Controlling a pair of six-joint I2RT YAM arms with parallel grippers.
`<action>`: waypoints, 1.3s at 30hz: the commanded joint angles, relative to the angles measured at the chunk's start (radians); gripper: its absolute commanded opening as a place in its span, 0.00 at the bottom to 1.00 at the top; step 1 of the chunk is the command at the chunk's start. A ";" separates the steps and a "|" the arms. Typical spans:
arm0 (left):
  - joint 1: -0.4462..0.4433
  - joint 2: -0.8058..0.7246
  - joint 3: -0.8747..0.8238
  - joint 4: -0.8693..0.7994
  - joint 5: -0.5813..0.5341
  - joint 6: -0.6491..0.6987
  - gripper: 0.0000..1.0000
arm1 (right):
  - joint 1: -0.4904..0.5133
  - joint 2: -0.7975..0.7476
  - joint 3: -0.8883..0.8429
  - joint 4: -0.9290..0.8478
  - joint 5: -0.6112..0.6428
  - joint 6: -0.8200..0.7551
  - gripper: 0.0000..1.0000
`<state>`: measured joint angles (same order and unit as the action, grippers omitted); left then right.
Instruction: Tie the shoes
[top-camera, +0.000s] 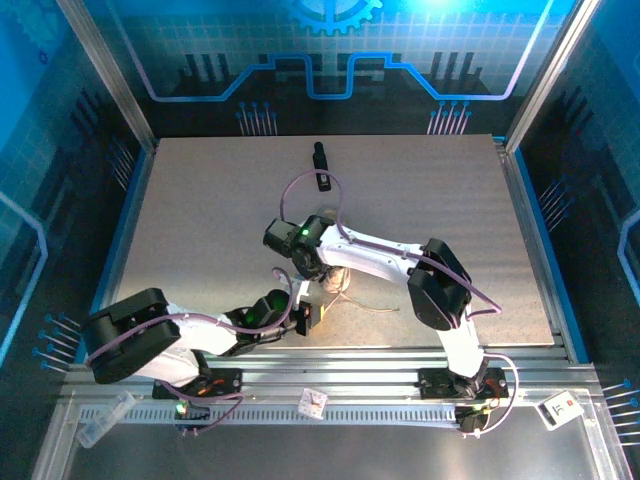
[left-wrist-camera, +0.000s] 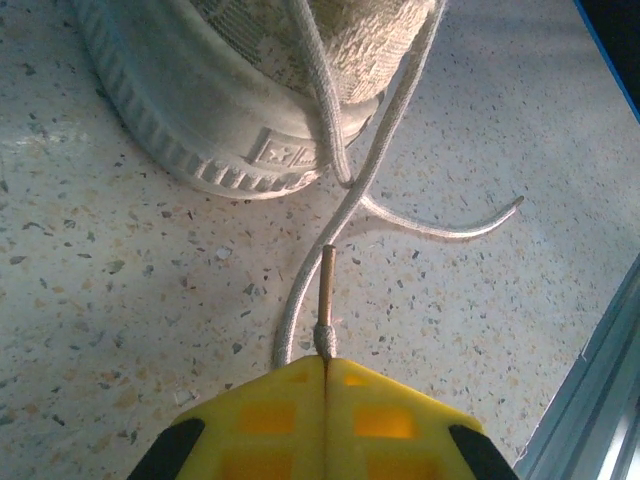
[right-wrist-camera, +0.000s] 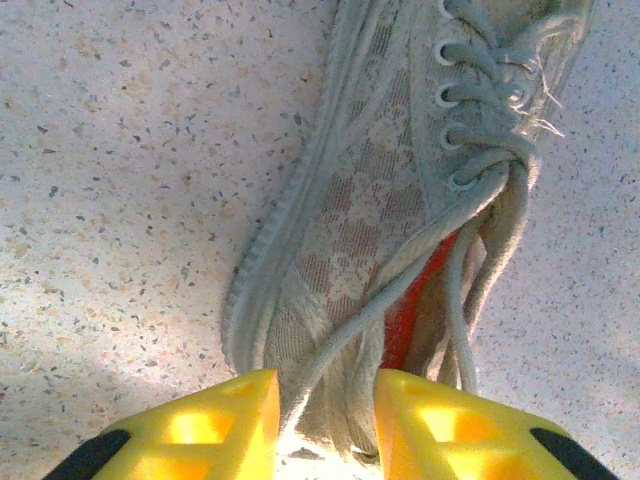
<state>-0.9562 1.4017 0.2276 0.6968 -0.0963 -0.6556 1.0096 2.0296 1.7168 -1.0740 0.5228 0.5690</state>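
Top external view: the sneaker (top-camera: 337, 283) lies on the surface (top-camera: 200, 220) about midway across its width and closer to the near edge than the far one. It is partly covered by the right arm's wrist. The right pincer (top-camera: 322, 272) sits over the sneaker. The left pincer (top-camera: 306, 318) hangs just beside it toward the near edge. A black bar (top-camera: 320, 165) lies well apart, near the middle of the far edge.

Left wrist view: the left pincer (left-wrist-camera: 326, 362) has its yellow fingers (left-wrist-camera: 270, 415) pressed together with no gap, pinching the stiff tip of a lace (left-wrist-camera: 325, 290). That lace runs from the tip up to the sneaker's rubber heel (left-wrist-camera: 220, 110). A second strand crosses it just below the heel and trails off across the speckled surface toward the right.

Right wrist view: the right pincer (right-wrist-camera: 325, 395) stands narrowly apart over the rear of the sneaker. One strand of lace (right-wrist-camera: 350, 335) runs down into the gap. The fingers (right-wrist-camera: 215, 425) clamp neither the strand nor the fabric. The red lining (right-wrist-camera: 420, 295) shows in the sneaker's opening, and the laced eyelets (right-wrist-camera: 450, 95) lie toward the upper right.
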 joint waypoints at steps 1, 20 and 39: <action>0.010 -0.002 0.002 0.032 0.019 0.009 0.00 | 0.015 0.001 0.017 -0.030 -0.003 0.019 0.28; 0.010 -0.017 -0.001 0.014 0.019 0.009 0.00 | -0.006 0.056 -0.068 0.008 -0.044 0.046 0.27; 0.011 -0.067 -0.005 -0.014 0.019 0.053 0.00 | -0.017 -0.003 -0.170 0.070 0.023 -0.001 0.00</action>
<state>-0.9520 1.3666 0.2138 0.6136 -0.0681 -0.6441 0.9901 2.0521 1.5841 -0.9966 0.5282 0.5873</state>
